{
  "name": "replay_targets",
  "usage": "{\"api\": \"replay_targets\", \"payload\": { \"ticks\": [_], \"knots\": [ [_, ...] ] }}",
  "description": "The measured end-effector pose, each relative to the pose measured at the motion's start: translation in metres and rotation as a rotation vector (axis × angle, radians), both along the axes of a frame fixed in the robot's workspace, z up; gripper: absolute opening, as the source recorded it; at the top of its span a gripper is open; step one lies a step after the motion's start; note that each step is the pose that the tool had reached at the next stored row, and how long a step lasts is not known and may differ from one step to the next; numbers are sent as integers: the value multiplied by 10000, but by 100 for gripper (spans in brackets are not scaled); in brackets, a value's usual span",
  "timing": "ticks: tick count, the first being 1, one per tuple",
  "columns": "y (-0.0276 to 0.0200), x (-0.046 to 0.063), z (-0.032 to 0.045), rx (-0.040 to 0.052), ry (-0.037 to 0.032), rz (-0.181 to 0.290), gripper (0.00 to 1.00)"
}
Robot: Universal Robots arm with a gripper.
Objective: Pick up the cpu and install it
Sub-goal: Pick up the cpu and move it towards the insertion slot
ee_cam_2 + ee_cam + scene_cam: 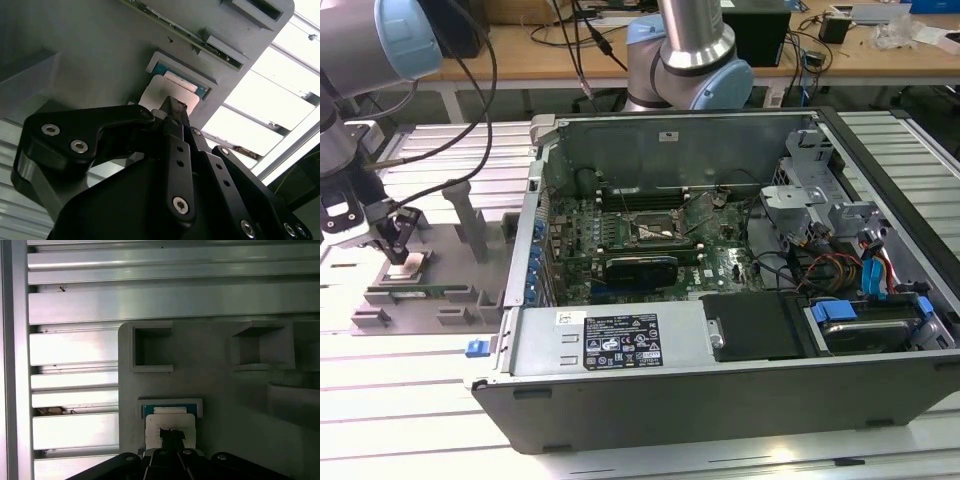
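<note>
So, far out on the exterior view's left, the hand (396, 243) is being hung low over a grey fixture plate (440, 272), which is being carried by the slatted metal desk (420, 400). In both wrist views its fingers are being held pinched together, and nothing is being gripped between them.

The cpu (410, 262) is being cradled flat in a shallow pocket of that plate, shiny top up, right under the fingertips. In the first wrist view the dark tips are being shown over one edge of the chip (170, 421). Whether it's actually being touched can't be told, tbh.

Just to the right, one upright grey post is being carried on the same plate. Further right, an open computer case (650, 420) is being laid on its side, with the green motherboard (720, 265) being shown inside. The square socket frame (658, 232) near the board's middle is well apart from the cpu. At the far right, blue cables (875, 275) are being tucked beside the drive bay.
</note>
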State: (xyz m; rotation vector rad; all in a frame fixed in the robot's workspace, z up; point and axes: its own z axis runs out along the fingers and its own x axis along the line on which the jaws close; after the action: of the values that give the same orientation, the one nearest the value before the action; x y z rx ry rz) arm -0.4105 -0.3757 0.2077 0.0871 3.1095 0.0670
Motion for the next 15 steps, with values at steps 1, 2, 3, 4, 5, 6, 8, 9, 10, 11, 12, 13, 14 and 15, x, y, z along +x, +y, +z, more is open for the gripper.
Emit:
{"api": "replay_targets", "payload": {
  "ticks": [1, 2, 3, 4, 5, 6, 8, 9, 10, 11, 12, 13, 14, 15],
  "knots": [
    [0, 0, 0, 1, 0, 0, 11],
    [0, 0, 0, 1, 0, 1, 11],
    [0, 0, 0, 0, -1, 1, 11],
    [0, 0, 0, 0, -1, 1, 17],
    [0, 0, 0, 0, 0, 1, 24],
    [0, 0, 0, 0, 0, 1, 29],
    [0, 0, 0, 1, 0, 1, 48],
    [0, 0, 0, 0, 0, 2, 54],
    [0, 0, 0, 1, -1, 2, 54],
    [0, 1, -19, 3, -5, 2, 54],
    [0, 0, -37, 0, -1, 2, 54],
    [0, 0, -54, 0, -1, 3, 54],
    [0, 0, -67, 0, -1, 2, 54],
    [1, 0, -78, 0, -1, 3, 54]
  ]
}}
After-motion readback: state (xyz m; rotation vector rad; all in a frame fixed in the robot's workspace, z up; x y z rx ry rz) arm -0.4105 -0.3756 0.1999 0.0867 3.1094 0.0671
